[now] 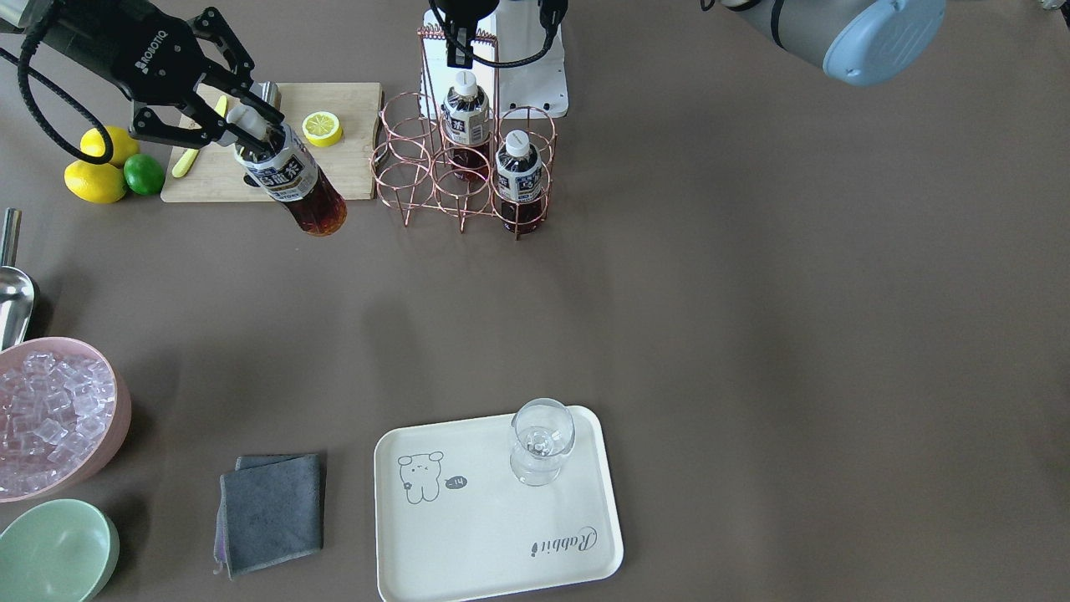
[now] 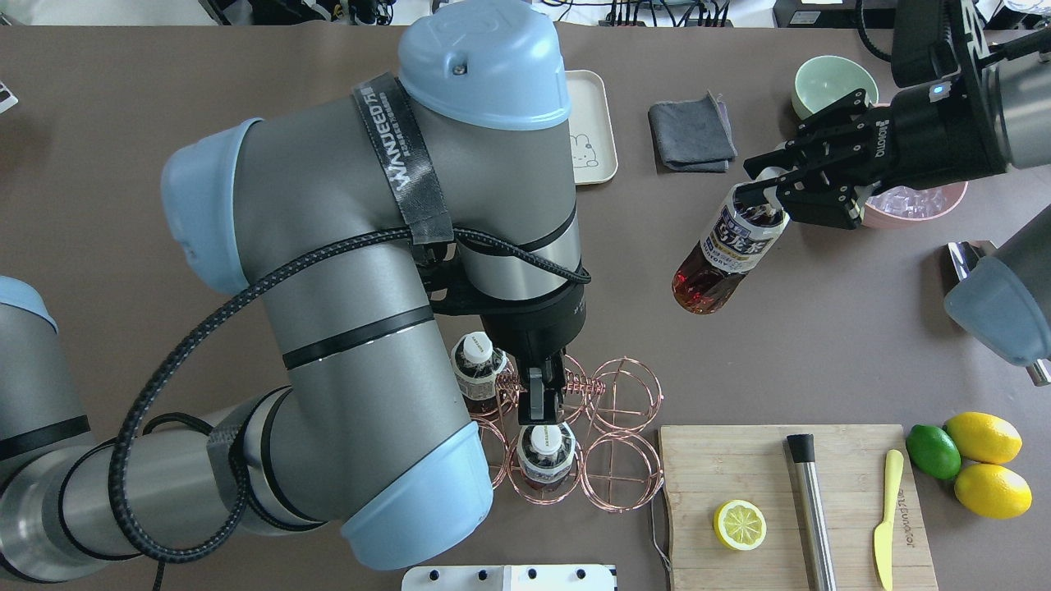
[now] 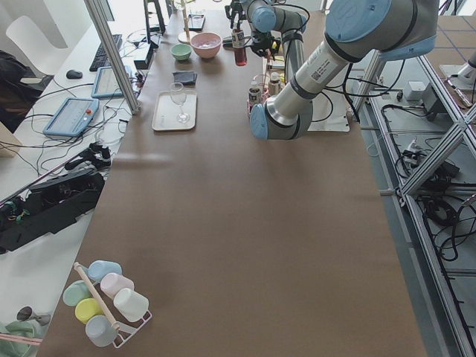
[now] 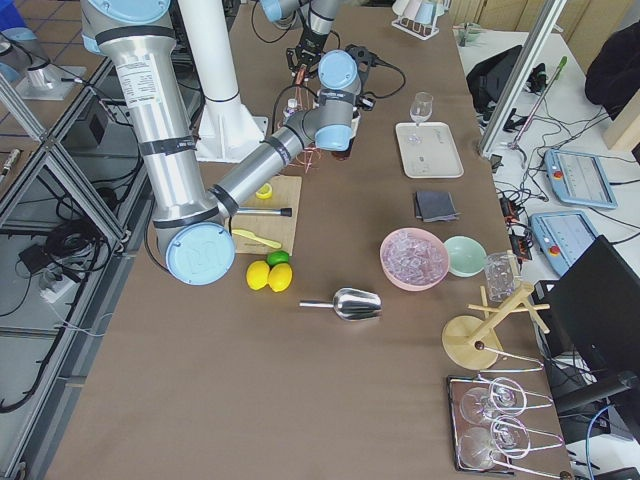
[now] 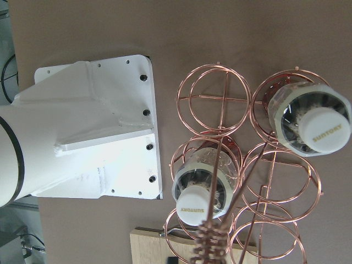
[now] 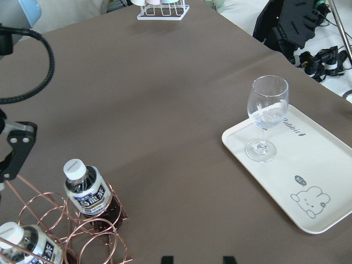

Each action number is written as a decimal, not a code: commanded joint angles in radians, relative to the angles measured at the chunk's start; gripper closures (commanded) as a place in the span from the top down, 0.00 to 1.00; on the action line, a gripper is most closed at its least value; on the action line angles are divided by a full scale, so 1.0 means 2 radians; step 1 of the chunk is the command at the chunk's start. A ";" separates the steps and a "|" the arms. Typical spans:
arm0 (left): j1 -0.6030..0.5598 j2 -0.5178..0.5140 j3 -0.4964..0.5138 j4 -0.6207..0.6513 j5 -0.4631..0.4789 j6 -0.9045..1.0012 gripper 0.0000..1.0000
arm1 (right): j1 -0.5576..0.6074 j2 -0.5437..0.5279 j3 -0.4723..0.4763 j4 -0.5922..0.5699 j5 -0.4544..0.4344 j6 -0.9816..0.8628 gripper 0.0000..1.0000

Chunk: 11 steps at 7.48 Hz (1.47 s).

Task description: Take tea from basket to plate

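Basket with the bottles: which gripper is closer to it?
Left. The left gripper hangs right over the basket, at its handle; the right gripper is well off to one side, holding a tea bottle.

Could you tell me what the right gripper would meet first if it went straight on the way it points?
Likely bare table between basket and plate, the tea in the right gripper touching first; depth is unclear.

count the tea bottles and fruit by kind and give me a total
tea bottles: 3 (two in the basket, one in the right pincer)
whole lemons: 2
limes: 1
lemon halves: 1
total: 7
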 commanded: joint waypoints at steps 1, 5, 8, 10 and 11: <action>-0.008 0.000 -0.005 0.008 0.002 0.001 0.00 | 0.018 0.032 -0.044 -0.007 -0.016 -0.005 0.00; -0.074 0.006 -0.057 0.110 0.022 0.020 0.00 | 0.016 0.121 -0.162 -0.004 -0.095 -0.006 0.00; -0.136 0.024 -0.068 0.192 0.020 0.180 0.00 | 0.013 0.195 -0.263 0.014 -0.161 -0.006 0.00; -0.137 0.065 -0.065 0.189 0.021 0.226 0.00 | -0.005 0.226 -0.319 0.051 -0.231 -0.001 0.00; -0.146 0.082 -0.065 0.192 0.021 0.269 0.00 | -0.025 0.236 -0.336 0.061 -0.270 0.000 0.00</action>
